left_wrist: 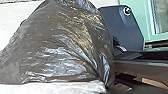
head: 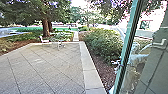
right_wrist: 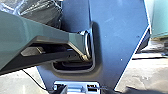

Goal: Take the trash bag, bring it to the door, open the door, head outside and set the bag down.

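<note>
Nearest is the trash bag (left_wrist: 65, 47), big, dark and shiny, close before the camera of the robot's left wrist, beside the dark plate (left_wrist: 122, 27) of the robot. I cannot tell if the left gripper is clamped on it, and for the right gripper I also cannot say whether it is apart or together.

Looking out from where I stand, at the left there is a tree (head: 46, 27), quite far, and near it a pale chair (head: 44, 40) at the far side of the paved yard (head: 42, 67). The paving comes near to the robot. More to the right goes a light stone strip (head: 88, 67), then the bushes (head: 100, 42) with brown soil (head: 102, 68) beside them. At the near right stands a green frame (head: 127, 45), a little tilted in the view, with a pale shape (head: 136, 60) next to it, which I cannot name with certainty.

To my judgement, the step in hand is the going outside, with the way ahead open and the bag not yet put down. The next move asks for a slow drive, with enough room between the right side and the frame, and the bag kept free from the edge. For the putting down, the flat paving seems to me a good place.
</note>
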### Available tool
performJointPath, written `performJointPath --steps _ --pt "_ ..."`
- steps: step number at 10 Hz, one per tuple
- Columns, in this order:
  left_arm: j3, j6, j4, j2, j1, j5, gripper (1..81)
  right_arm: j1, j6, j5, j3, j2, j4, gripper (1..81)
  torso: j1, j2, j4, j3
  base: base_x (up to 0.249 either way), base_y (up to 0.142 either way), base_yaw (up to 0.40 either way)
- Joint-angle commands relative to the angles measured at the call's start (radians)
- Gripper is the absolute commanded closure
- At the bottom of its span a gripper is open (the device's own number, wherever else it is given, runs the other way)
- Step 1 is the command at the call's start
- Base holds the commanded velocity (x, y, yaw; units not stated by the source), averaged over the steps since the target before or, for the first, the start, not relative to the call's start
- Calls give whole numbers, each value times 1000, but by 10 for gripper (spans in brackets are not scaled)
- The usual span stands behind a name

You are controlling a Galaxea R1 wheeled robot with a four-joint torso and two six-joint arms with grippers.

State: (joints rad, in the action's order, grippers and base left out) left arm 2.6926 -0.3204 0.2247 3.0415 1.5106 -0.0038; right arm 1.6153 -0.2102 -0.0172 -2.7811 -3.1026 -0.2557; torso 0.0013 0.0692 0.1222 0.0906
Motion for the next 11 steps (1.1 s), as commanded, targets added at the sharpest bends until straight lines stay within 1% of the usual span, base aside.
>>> performJointPath --steps 1,11 --pt "-5 -8 5 1 -49 59 811 -33 0 56 6 -9 -5 10 0 0 0 0 117 0 0" --pt "-5 -8 7 1 -49 58 811 -34 2 56 8 -9 -5 10 -1 0 0 0 117 0 0"
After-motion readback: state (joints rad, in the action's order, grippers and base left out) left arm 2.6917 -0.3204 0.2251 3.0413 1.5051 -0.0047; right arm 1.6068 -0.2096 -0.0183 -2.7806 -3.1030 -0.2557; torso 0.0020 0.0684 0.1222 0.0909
